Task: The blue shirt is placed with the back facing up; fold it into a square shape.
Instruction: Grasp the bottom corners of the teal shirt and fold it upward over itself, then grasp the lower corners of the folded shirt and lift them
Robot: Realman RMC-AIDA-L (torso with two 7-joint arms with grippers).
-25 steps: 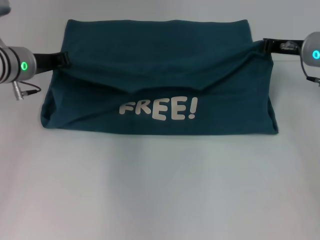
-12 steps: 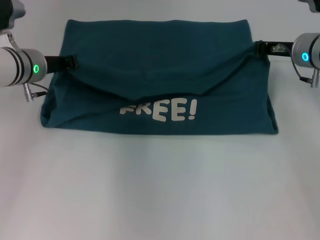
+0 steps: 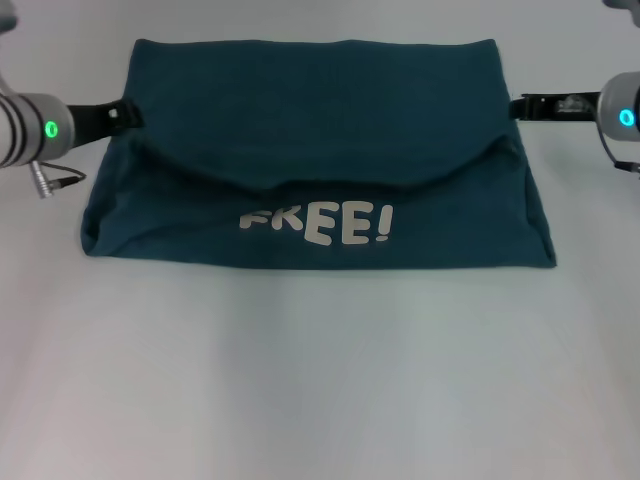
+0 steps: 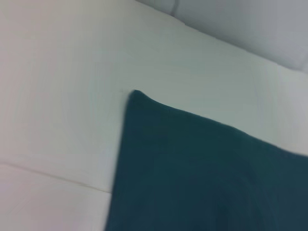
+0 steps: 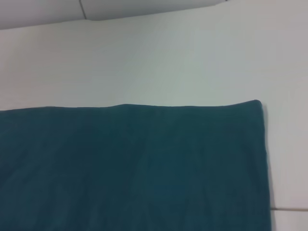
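Note:
The blue shirt (image 3: 310,110) lies flat on the white table, folded into a wide band, with the white "FREE!" lettering (image 3: 318,222) showing on its near part. A folded flap droops across the middle, its curved edge just above the lettering. My left gripper (image 3: 127,113) is at the shirt's left edge and my right gripper (image 3: 517,105) is just off its right edge, level with the flap's ends. Both hold no cloth. The left wrist view shows a shirt corner (image 4: 192,168) and the right wrist view shows the shirt's far edge (image 5: 144,163).
The white table (image 3: 320,380) extends in front of the shirt. A seam in the table surface (image 4: 57,177) shows in the left wrist view, and a back edge (image 5: 144,9) shows in the right wrist view.
Both grippers have let go of the flap's ends. The flap has dropped and settled flatter, still covering part of the lettering's top.

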